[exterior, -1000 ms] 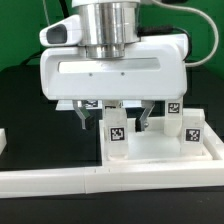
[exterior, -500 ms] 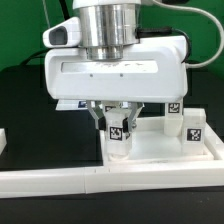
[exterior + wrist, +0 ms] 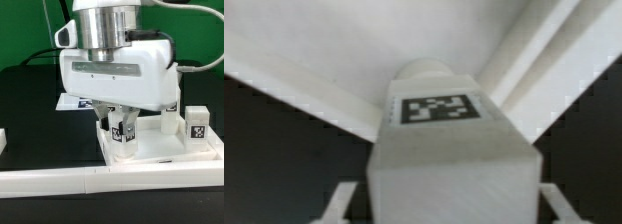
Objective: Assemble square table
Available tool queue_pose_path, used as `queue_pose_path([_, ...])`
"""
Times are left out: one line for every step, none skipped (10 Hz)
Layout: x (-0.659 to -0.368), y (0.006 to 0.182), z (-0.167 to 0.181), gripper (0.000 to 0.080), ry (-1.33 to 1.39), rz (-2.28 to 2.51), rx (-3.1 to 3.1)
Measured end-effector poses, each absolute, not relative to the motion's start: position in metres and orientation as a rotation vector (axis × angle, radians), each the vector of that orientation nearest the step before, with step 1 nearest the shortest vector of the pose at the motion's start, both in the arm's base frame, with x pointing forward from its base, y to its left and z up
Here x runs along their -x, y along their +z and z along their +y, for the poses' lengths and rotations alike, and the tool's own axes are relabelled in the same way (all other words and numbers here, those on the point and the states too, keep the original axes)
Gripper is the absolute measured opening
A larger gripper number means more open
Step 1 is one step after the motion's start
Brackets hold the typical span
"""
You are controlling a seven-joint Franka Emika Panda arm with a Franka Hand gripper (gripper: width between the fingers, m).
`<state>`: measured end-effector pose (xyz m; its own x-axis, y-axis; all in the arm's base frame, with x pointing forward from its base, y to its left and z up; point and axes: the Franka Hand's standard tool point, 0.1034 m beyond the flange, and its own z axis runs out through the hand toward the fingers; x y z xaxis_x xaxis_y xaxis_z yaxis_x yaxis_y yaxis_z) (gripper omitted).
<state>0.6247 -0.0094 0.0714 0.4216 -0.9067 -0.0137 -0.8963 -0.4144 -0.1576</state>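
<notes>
The square table top [image 3: 165,150] lies flat on the exterior view's right, inside the white rail. A white tagged leg post [image 3: 122,134] stands at its near left corner. My gripper [image 3: 119,128] is shut on this leg post, and the hand is tilted toward the exterior view's right. Two more leg posts [image 3: 197,123] stand at the top's far right side. In the wrist view the held leg post [image 3: 439,108] fills the middle, tag facing the camera, with my fingers [image 3: 342,200] on either side and the table top [image 3: 331,45] behind it.
The long white L-shaped rail [image 3: 60,182] runs along the front and up the right side [image 3: 214,150]. The marker board [image 3: 70,101] lies on the black table behind my hand. A small white part [image 3: 3,140] sits at the left edge.
The jaws were open around the leg post one second ago and have shut on it. Since then the hand has tilted with the leg.
</notes>
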Motion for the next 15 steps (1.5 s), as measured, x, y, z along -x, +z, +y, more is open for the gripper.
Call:
queue_pose_path([-0.622, 0.071, -0.011, 0.0288, -0.041, 1.837, 2.325])
queue_pose_path([-0.623, 0.070, -0.015, 0.0288, -0.004, 1.944, 2.192])
queue_pose_path([-0.622, 0.070, -0.014, 0.0290, 0.009, 2.029, 2.113])
queue_pose_path([-0.622, 0.070, -0.013, 0.0290, 0.018, 2.088, 2.057])
queue_pose_path([-0.622, 0.069, -0.011, 0.0290, 0.023, 2.130, 2.018])
queue_pose_path([-0.622, 0.069, -0.011, 0.0401, 0.017, 2.089, 2.059])
queue_pose_path([-0.622, 0.069, -0.010, 0.0540, 0.017, 2.084, 2.065])
queue_pose_path([-0.624, 0.071, -0.002, 0.0615, -0.037, 1.879, 2.317])
queue_pose_path([-0.627, 0.073, 0.006, 0.0615, -0.092, 1.660, 2.507])
queue_pose_path([-0.627, 0.072, 0.013, 0.0643, -0.117, 1.496, 2.619])
queue_pose_path([-0.626, 0.072, 0.010, 0.0648, -0.126, 1.378, 2.687])
queue_pose_path([-0.627, 0.072, 0.008, 0.0648, -0.130, 1.333, 2.712])
queue_pose_path([-0.627, 0.072, 0.009, 0.0649, -0.138, 1.209, 2.776])
queue_pose_path([-0.627, 0.073, 0.011, 0.0649, -0.162, 0.948, 2.909])
queue_pose_path([-0.630, 0.073, 0.011, 0.0649, -0.195, 0.678, 3.012])
